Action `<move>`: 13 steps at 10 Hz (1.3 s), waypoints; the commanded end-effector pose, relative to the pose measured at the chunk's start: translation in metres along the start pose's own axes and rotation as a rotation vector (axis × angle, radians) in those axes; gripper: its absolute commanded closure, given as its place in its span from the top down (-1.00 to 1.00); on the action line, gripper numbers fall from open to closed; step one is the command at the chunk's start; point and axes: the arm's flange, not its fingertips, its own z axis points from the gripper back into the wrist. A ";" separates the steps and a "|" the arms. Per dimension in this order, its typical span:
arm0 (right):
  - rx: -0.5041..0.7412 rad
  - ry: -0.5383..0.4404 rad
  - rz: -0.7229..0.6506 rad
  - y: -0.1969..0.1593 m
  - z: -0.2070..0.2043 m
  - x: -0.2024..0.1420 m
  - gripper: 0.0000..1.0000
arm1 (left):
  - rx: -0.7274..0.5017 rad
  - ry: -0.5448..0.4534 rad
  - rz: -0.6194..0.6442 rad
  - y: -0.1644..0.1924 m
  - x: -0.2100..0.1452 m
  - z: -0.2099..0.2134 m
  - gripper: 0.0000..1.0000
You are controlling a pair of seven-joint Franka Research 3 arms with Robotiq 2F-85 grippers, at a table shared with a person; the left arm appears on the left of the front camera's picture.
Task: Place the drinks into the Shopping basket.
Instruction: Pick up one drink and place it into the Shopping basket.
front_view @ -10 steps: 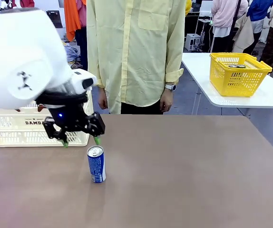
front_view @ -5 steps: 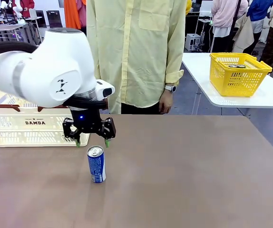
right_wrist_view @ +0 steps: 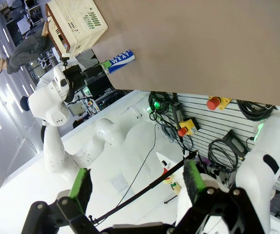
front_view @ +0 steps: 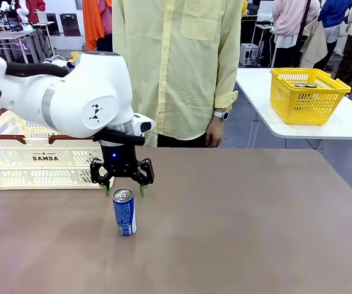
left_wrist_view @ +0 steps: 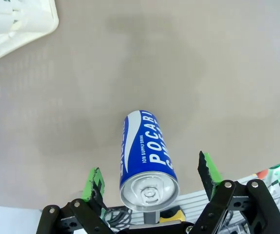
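The left arm (front_view: pixel 72 101) is stretched in from the left side and bent at the wrist, so that the left gripper (front_view: pixel 125 191) is pointed straight down. Its jaws are held wide apart, with the green pads (left_wrist_view: pixel 92 180) turned inward. The right gripper (right_wrist_view: pixel 135 179) is likewise spread wide, and nothing is gripped by it.

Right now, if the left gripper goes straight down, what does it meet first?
Likely the blue can: it stands upright between the open left gripper's fingers, which would straddle it before reaching the table. Depth is hard to judge.
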 end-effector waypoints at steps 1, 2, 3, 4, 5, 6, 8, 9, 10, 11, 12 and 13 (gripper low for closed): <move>-0.017 0.007 0.018 -0.003 0.002 -0.002 1.00 | 0.009 0.026 0.036 0.002 -0.005 -0.007 1.00; -0.017 0.007 0.018 -0.003 0.002 -0.002 1.00 | -0.004 0.034 0.026 0.002 -0.006 -0.014 1.00; -0.017 0.007 0.018 -0.003 0.002 -0.002 1.00 | -0.030 0.038 0.009 0.002 -0.007 -0.023 1.00; -0.017 0.007 0.018 -0.003 0.002 -0.002 1.00 | -0.050 0.057 -0.004 0.001 -0.009 -0.032 1.00; -0.017 0.007 0.018 -0.003 0.002 -0.002 1.00 | -0.037 0.062 0.019 0.002 -0.011 -0.039 1.00; -0.017 0.007 0.018 -0.003 0.002 -0.002 1.00 | -0.047 0.064 0.012 0.002 -0.013 -0.043 1.00; -0.017 0.007 0.018 -0.003 0.002 -0.002 1.00 | -0.043 0.063 0.033 0.003 -0.008 -0.050 1.00; -0.017 0.007 0.018 -0.003 0.002 -0.002 1.00 | -0.045 0.066 0.025 0.003 -0.006 -0.052 1.00; -0.017 0.007 0.018 -0.003 0.002 -0.002 1.00 | -0.056 0.064 0.025 0.003 -0.004 -0.053 1.00; -0.017 0.007 0.018 -0.003 0.002 -0.002 1.00 | -0.050 0.051 0.018 0.004 -0.003 -0.054 0.01; -0.017 0.007 0.018 -0.003 0.002 -0.002 1.00 | -0.049 0.052 0.017 0.004 -0.003 -0.054 -1.00; -0.017 0.007 0.018 -0.003 0.002 -0.002 1.00 | -0.048 0.051 0.018 0.004 -0.003 -0.054 -1.00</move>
